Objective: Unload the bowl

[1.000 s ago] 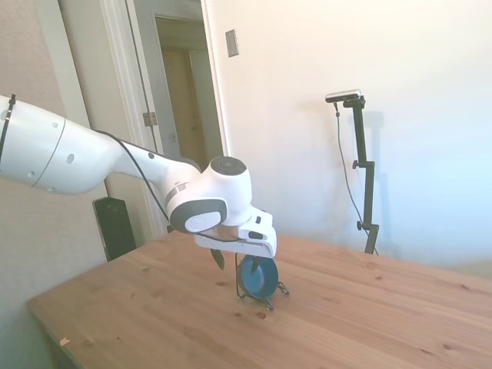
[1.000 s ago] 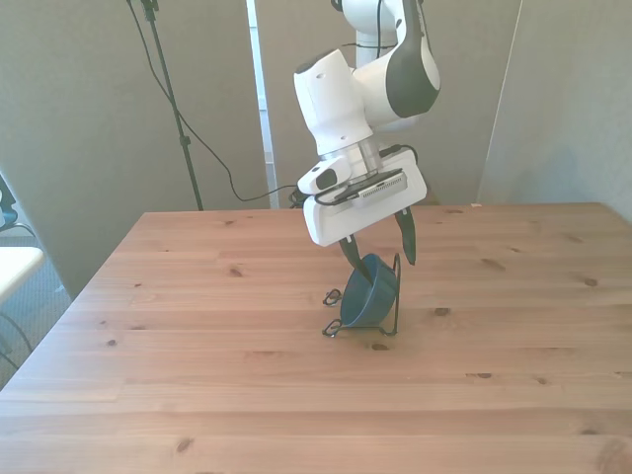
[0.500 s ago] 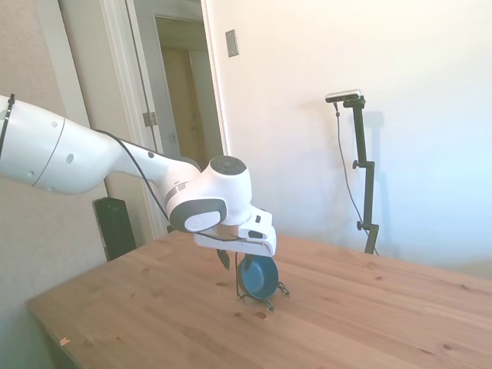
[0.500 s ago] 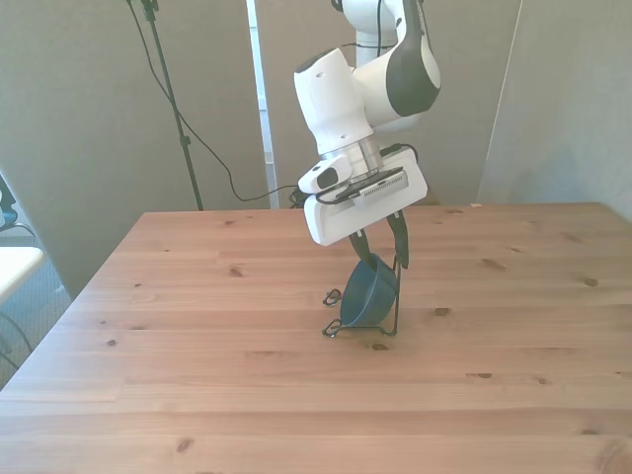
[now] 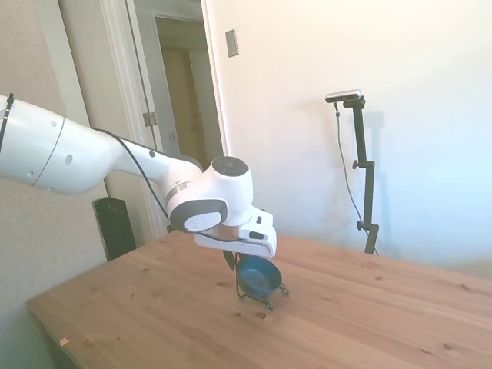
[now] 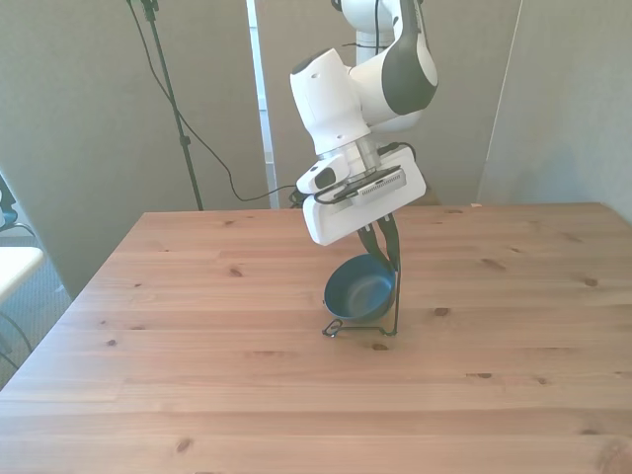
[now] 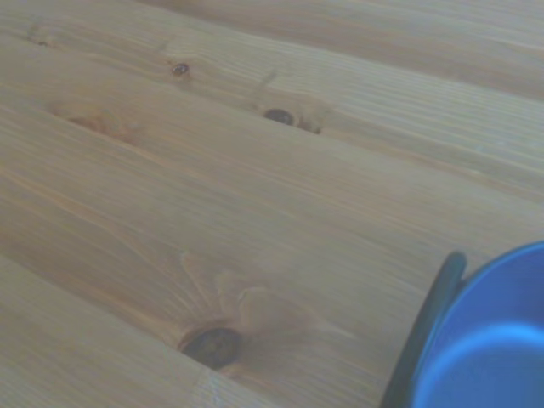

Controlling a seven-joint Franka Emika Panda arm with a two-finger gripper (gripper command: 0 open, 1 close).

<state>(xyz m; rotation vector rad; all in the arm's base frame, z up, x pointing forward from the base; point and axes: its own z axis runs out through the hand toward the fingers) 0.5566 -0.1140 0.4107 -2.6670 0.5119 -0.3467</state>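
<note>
The small dark blue bowl [image 6: 359,290] hangs tilted just above the thin black wire rack [image 6: 396,308] near the table's middle, its hollow facing up and toward the front view's left. My gripper [image 6: 385,259] comes down from above and is shut on the bowl's far rim. From the side, the bowl [image 5: 258,276] sits under the white hand, with the gripper [image 5: 230,261] at its left rim and the rack [image 5: 265,300] below. A blurred blue edge of the bowl [image 7: 497,336] and a dark rack wire [image 7: 425,331] show in the wrist view.
The wooden table [image 6: 197,375] stretches wide on all sides of the rack. A wall and an open doorway [image 5: 184,92] stand behind the arm in the side view.
The fingers have closed from spread apart onto the bowl's rim. The bowl has tipped from standing nearly upright in the rack to a flatter, hollow-up tilt.
</note>
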